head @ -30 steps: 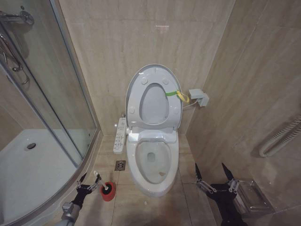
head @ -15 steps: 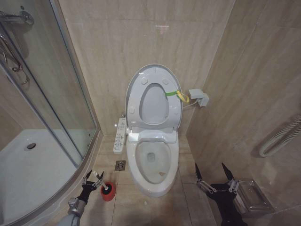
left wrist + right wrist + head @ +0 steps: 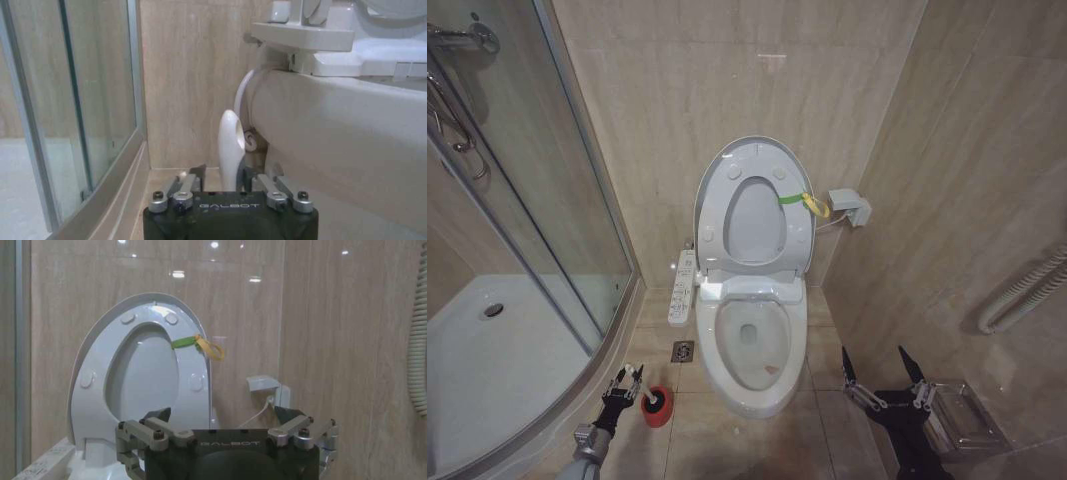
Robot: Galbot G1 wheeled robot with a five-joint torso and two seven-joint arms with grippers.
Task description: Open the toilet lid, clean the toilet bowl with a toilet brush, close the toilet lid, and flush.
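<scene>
Tiled floor (image 3: 727,440) | toilet brush (image 3: 230,150) handle between left end effector (image 3: 223,187) fingers

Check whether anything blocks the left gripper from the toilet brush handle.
Nothing visible does. The left gripper has its fingers on either side of the toilet brush handle, with a gap on one side, beside the toilet bowl.

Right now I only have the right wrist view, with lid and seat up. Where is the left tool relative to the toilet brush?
Observer: In the left wrist view, the left tool straddles the toilet brush handle, open, with a gap on one side.
Operator: Is the brush out of its holder?
Observer: No. In the head view, its bristles sit in the red holder on the floor beside the toilet bowl.
Operator: And my right tool?
Observer: The right tool hangs open, low on the bowl's other side.
</scene>
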